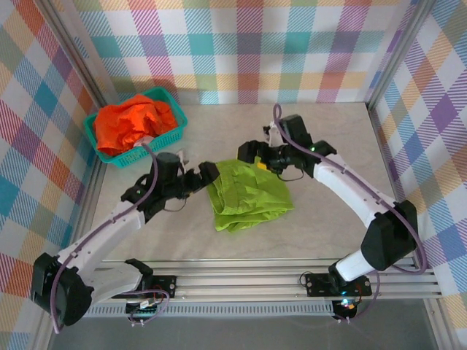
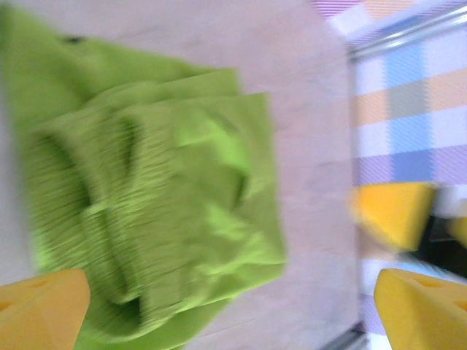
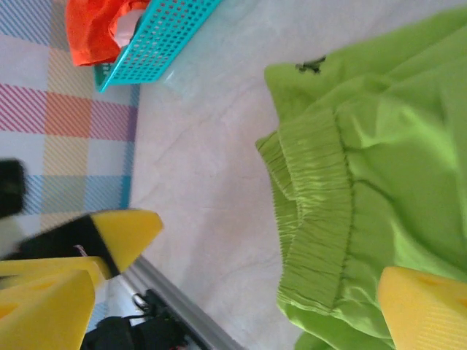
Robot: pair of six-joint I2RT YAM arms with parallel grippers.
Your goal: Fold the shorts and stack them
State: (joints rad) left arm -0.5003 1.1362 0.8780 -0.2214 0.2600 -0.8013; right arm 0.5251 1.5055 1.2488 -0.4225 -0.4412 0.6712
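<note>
Lime-green cloth shorts [image 1: 248,197]: folded
Marking: small dark mark [image 3: 311,65], unreadable
Left gripper [image 1: 206,175]: fingers wide apart, empty
Right gripper [image 1: 249,152]: fingers wide apart, empty

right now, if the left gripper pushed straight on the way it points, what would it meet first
Most likely the lime green shorts: the open left gripper sits right at their edge, pointing across them. Its height above the cloth is unclear.
</note>
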